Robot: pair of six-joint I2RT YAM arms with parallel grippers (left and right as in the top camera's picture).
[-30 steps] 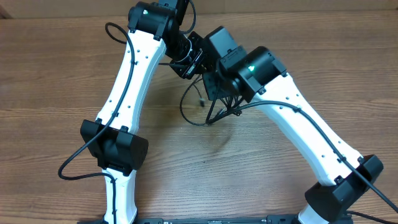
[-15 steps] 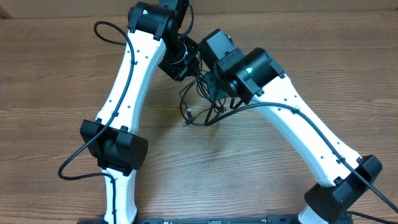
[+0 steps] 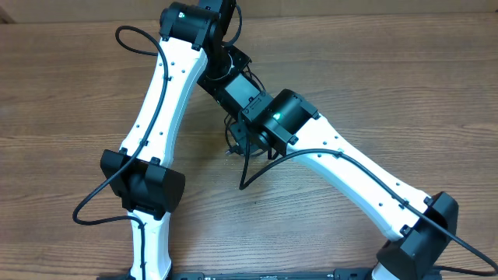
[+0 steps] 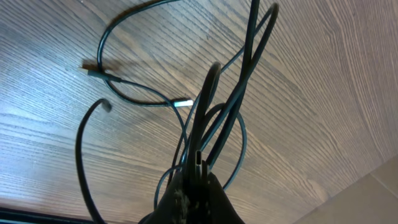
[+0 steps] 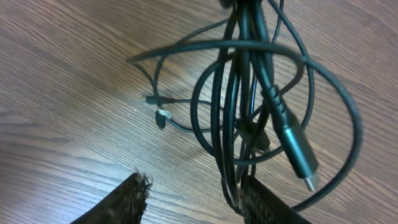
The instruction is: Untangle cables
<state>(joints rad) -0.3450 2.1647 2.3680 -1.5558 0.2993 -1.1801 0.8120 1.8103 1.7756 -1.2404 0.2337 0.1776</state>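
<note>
brown wood-grain table [image 5: 62, 93] fills every view, with only the arms and the tangle on it. the left gripper [image 4: 196, 186] is clamped shut on the cables [image 4: 211, 106], pinching several strands where they bunch, so the bundle hangs from its fingers and fans out in loops toward the wood. the right gripper [image 5: 196, 202] stands part-open just beside the hanging knot. i can see nothing gripped in it, though a few strands pass close by one finger. further out, a thick plug [image 5: 292, 149] dangles on one loop and a small connector [image 5: 160, 117] sits low near the wood. these cords look light, limp and smooth, likely to slide through a loose pinch and spring back into coils. the best hold, i'd judge, is the stiff plug body or the cord just behind it, then draw that end out through the loops.
</note>
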